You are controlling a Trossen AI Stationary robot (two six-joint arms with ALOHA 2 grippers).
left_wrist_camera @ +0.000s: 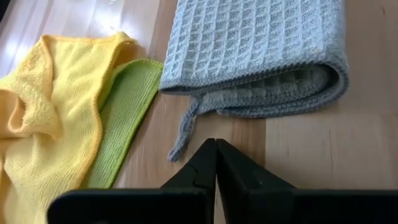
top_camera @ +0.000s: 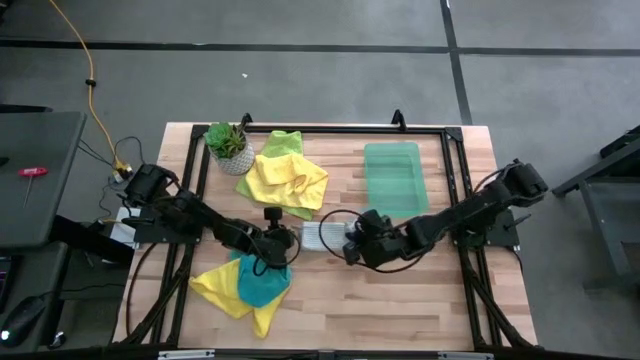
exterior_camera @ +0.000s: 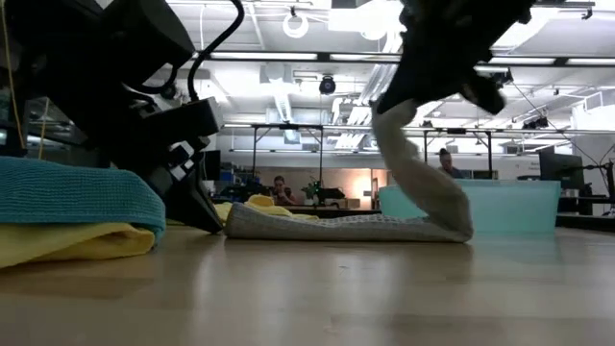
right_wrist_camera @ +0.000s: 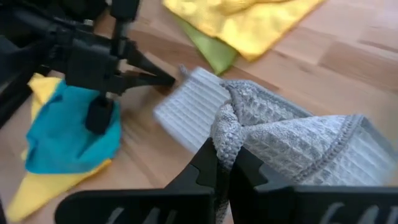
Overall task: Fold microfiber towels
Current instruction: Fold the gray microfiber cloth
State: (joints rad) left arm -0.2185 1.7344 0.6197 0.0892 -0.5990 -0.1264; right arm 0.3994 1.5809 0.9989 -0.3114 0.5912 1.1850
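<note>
A grey waffle-weave towel (top_camera: 322, 235) lies folded at the table's middle, between my two grippers. My right gripper (right_wrist_camera: 222, 155) is shut on its right end, which rises off the table (exterior_camera: 413, 173). My left gripper (left_wrist_camera: 216, 144) is shut with nothing between its fingers. Its tips are down at the table beside the towel's left corner and hanging loop (left_wrist_camera: 183, 130). A yellow towel (top_camera: 290, 180) lies over a lime green one (top_camera: 283, 143) at the far side. A teal towel (top_camera: 262, 285) lies on another yellow one (top_camera: 225, 290) near the front. My left gripper's shut tips (right_wrist_camera: 169, 79) stand right at the grey towel's left corner; whether they touch it, I cannot tell. My right gripper pinches a bunched fold of the towel's right end (right_wrist_camera: 229, 127) between its two fingers, slanting down from the table's right. That end is lifted and curves down to the rest (exterior_camera: 327, 227), which lies flat on the table.
A translucent green tray (top_camera: 393, 175) sits at the far right and a small potted plant (top_camera: 228, 145) at the far left. Bare wood lies along the near edge to the right (top_camera: 400, 310). A black frame (top_camera: 350, 131) rims the table.
</note>
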